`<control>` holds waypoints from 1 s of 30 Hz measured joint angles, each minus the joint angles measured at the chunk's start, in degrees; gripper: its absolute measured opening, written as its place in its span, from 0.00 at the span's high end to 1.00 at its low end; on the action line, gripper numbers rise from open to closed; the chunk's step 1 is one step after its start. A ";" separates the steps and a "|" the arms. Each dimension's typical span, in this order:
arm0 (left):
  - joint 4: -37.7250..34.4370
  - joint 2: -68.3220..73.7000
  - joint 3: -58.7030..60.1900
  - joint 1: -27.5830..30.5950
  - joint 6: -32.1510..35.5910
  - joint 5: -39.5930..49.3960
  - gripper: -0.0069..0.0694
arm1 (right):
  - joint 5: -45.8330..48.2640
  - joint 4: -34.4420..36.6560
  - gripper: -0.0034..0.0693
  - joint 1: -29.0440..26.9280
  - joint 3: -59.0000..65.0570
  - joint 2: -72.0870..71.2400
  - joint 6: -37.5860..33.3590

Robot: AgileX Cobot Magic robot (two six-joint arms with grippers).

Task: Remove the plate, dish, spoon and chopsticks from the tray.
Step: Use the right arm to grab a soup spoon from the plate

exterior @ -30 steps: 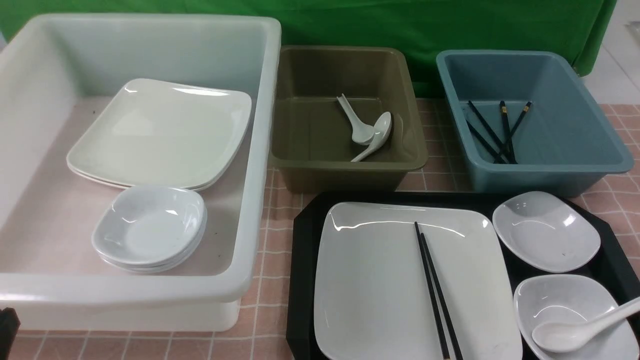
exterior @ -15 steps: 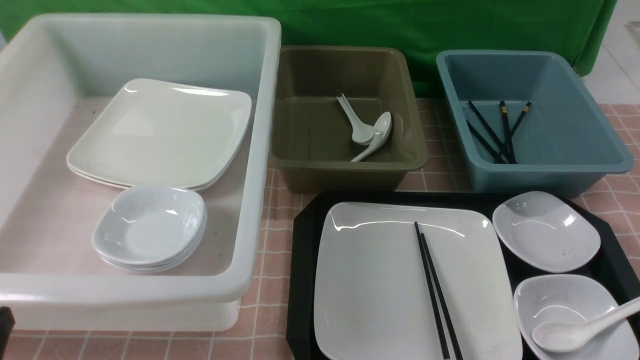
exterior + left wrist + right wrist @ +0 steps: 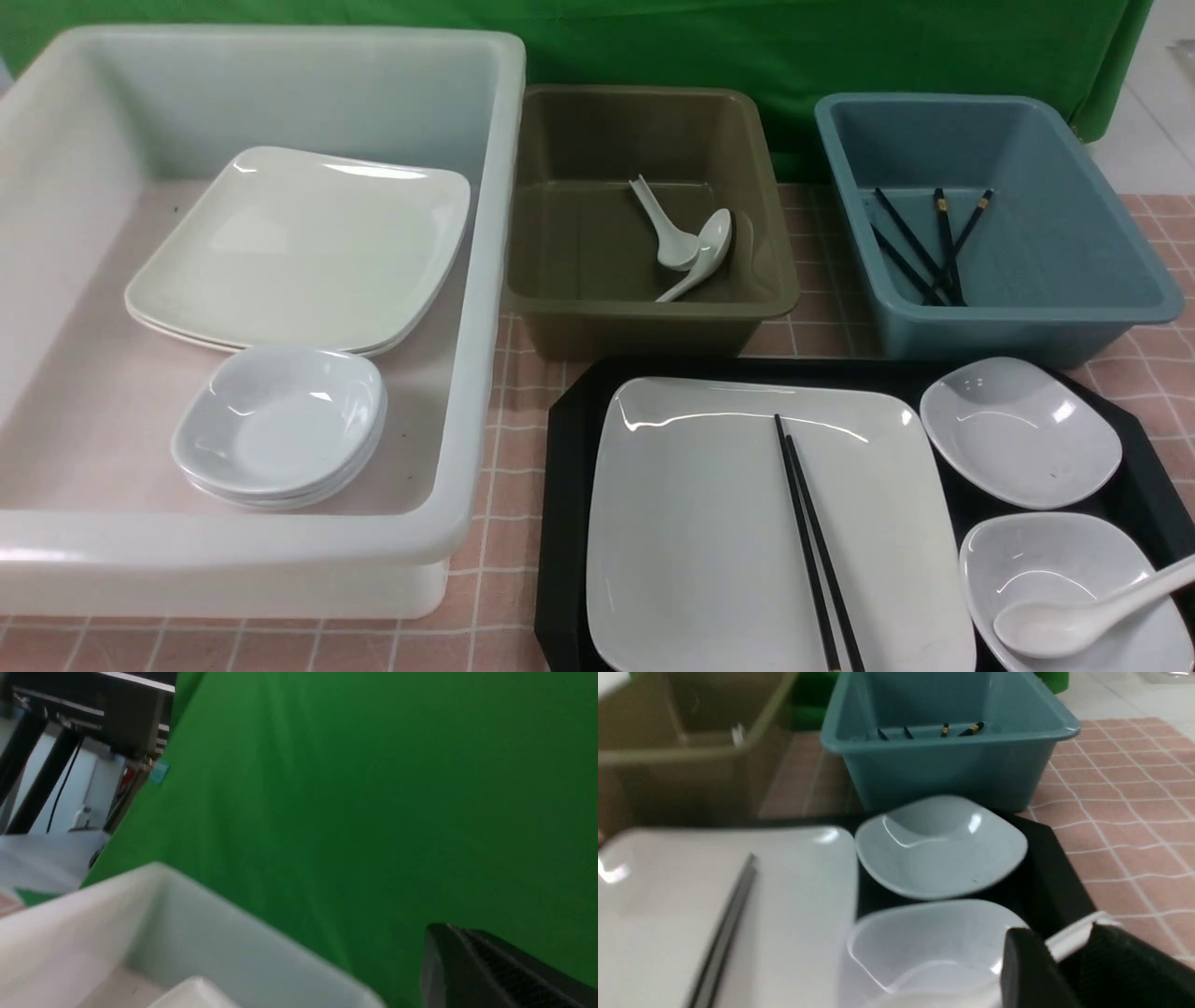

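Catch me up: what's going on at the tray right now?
The tray is loaded: the chopsticks lie on the plate and the spoon sits in the nearer small dish. The right gripper is near the spoon's handle; whether it is pinching yet is unclear. The left gripper hangs by the white tub, touching nothing visible.

The square plate [image 3: 691,532] and soup spoon [image 3: 1055,625] gleam white, the thin chopsticks [image 3: 808,551] and plastic tray [image 3: 563,523] are black, the desk cloth [image 3: 513,448] pink with white grid.
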 joint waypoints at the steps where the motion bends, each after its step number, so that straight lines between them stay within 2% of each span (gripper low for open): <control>1: 0.00 0.00 0.00 0.00 -1.15 -0.74 0.88 | -0.30 0.61 0.62 0.00 0.00 0.00 0.95; 2: 0.37 0.00 -0.08 0.00 -4.77 -5.45 0.88 | -4.12 5.41 0.62 0.00 0.00 0.00 9.34; 4: 0.88 -0.05 -2.48 0.00 -7.76 -7.18 0.88 | -8.60 8.80 0.62 0.00 0.00 0.00 20.57; 7: 3.04 0.25 -10.64 0.00 -9.05 -3.11 0.88 | -11.68 10.34 0.62 0.00 0.00 0.00 27.83; 9: 8.00 3.69 -21.77 0.00 -9.18 8.69 0.88 | -13.41 11.04 0.62 0.00 0.00 0.00 29.61; 10: 8.49 4.08 -22.75 0.00 -9.18 9.92 0.88 | -13.66 11.11 0.62 0.00 0.00 0.00 29.89; 11: 12.37 8.03 -31.81 0.00 -9.18 21.64 0.88 | -15.39 11.29 0.62 0.00 0.00 0.00 30.99; 12: 12.69 8.59 -31.81 0.00 -9.18 21.64 0.88 | -15.39 11.31 0.62 0.00 0.00 0.00 30.99; 13: 14.29 13.59 -39.31 0.00 -8.71 32.49 0.88 | -17.03 11.39 0.62 0.34 0.00 0.00 31.85; 16: 14.48 21.45 -49.05 0.00 -5.42 48.45 0.88 | -14.06 9.55 0.64 1.80 -2.38 0.13 31.17; 17: 13.37 28.17 -54.12 0.00 -1.47 58.42 0.88 | -8.35 7.45 0.70 3.72 -7.83 1.23 28.48; 19: 11.63 35.41 -58.34 0.00 2.88 68.98 0.88 | -1.00 6.38 0.79 6.13 -15.22 5.44 23.36; 21: 9.83 40.88 -59.86 0.00 6.08 75.81 0.88 | 8.53 5.79 0.89 9.22 -23.19 11.47 16.99; 24: 7.30 49.50 -60.00 0.00 10.63 81.67 0.88 | 20.11 5.54 0.91 13.32 -35.03 22.55 10.49; 25: 6.61 52.82 -60.00 0.00 12.30 83.20 0.88 | 26.60 5.37 0.91 15.08 -39.58 28.10 8.18; 26: 6.43 53.85 -60.00 0.00 12.30 83.33 0.88 | 27.47 5.35 0.91 15.37 -40.33 29.97 7.80; 27: 5.97 57.34 -60.00 0.00 13.97 84.04 0.89 | 35.17 5.29 0.91 17.57 -46.33 37.46 4.70; 28: 5.86 57.71 -60.00 0.00 14.14 84.09 0.89 | 35.96 5.29 0.91 17.77 -46.95 39.29 4.33; 30: 5.56 61.10 -60.00 -1.66 15.83 84.15 0.91 | 44.26 5.18 0.91 20.09 -53.47 49.38 -0.61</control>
